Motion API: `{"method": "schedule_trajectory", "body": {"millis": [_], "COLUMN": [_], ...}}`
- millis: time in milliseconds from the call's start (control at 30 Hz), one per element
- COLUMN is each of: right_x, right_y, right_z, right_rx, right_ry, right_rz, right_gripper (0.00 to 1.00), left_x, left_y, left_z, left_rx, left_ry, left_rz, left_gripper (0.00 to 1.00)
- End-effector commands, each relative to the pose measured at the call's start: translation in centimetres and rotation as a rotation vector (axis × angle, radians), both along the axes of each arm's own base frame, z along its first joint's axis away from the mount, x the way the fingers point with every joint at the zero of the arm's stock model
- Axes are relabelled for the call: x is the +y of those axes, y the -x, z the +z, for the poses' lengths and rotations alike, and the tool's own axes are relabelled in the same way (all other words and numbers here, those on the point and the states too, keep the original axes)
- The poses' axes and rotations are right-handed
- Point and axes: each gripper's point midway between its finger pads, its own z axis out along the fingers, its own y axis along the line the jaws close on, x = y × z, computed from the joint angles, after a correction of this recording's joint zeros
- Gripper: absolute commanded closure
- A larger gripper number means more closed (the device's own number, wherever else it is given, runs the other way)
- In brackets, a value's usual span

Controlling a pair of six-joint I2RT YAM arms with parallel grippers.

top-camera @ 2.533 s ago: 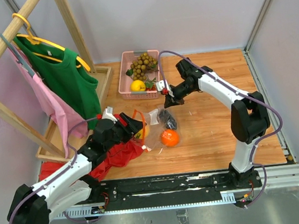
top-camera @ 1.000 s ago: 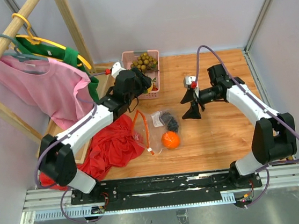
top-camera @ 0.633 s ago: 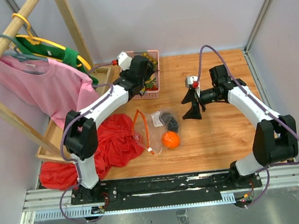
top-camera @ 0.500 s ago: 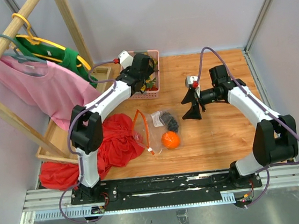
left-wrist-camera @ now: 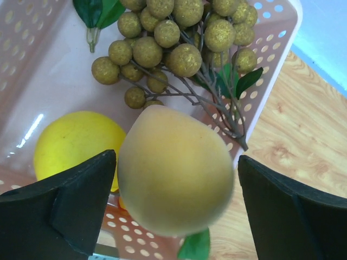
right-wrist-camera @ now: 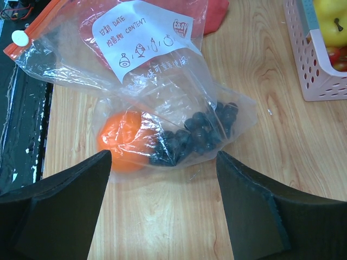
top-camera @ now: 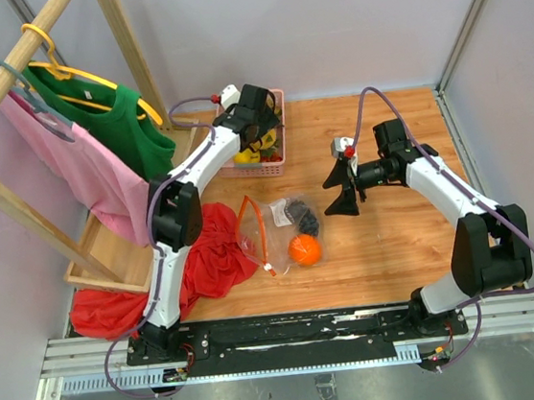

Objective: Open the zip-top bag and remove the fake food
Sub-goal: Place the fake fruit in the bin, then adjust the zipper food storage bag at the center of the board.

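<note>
The zip-top bag [top-camera: 277, 220] lies on the table with its orange-red zip strip [right-wrist-camera: 32, 33] to the left. An orange fruit [right-wrist-camera: 122, 141] and a dark purple bunch [right-wrist-camera: 195, 135] are inside it. My right gripper [right-wrist-camera: 164, 157] hovers open just right of the bag [right-wrist-camera: 157, 70], nothing between its fingers. My left gripper [left-wrist-camera: 176, 162] is above the pink basket [left-wrist-camera: 32, 70], open, with a slightly blurred yellow-orange fruit [left-wrist-camera: 176, 179] between its fingers and slim gaps on both sides. In the basket lie a tan-brown bunch [left-wrist-camera: 179, 38] and a yellow lemon [left-wrist-camera: 70, 143].
A red cloth [top-camera: 202, 260] lies left of the bag. A wooden clothes rack [top-camera: 3, 80] with a pink shirt [top-camera: 92, 186] and a green shirt [top-camera: 124, 129] stands at the back left. The pink basket [top-camera: 262, 169] sits at the back beside the rack's base.
My left arm swung from the bag's mouth up to the basket with the fruit, and its jaws have widened. The pink shirt has swung back. The right arm is still.
</note>
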Motion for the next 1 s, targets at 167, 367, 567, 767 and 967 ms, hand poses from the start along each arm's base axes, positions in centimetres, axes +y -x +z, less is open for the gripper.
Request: {"method": "schedule_trajectory", "body": {"millis": [167, 367, 567, 767, 967], "right_x": [-0.6, -0.4, -0.2, 0.0, 0.2], "right_y": [-0.2, 0.0, 0.3, 1.3, 2.8], "right_z": [0.6, 1.4, 2.0, 2.7, 2.6], "right_rx": [0.008, 0.006, -0.001, -0.025, -0.077], "right_ry": [-0.034, -0.059, -0.076, -0.104, -0.109], "right_rz": [-0.021, -0.008, 0.01, 0.058, 0.124], "right_gripper": [0.2, 0.19, 0.19, 0.2, 0.2], "left_x": [0.7, -0.4, -5.0, -7.1, -8.0], "left_y": [-0.7, -0.5, 4.2, 10.1, 15.4], "left_z": [4.2, 8.9, 14.1, 16.8, 20.2], "left_rx": [-0.037, -0.143, -0.319, -0.417, -0.48], "left_ry": [-0.011, 0.039, 0.164, 0.225, 0.241], "left_rz": [-0.008, -0.117, -0.45, -0.65, -0.798], "left_gripper": [0.01, 0.01, 0.01, 0.01, 0.04]}}
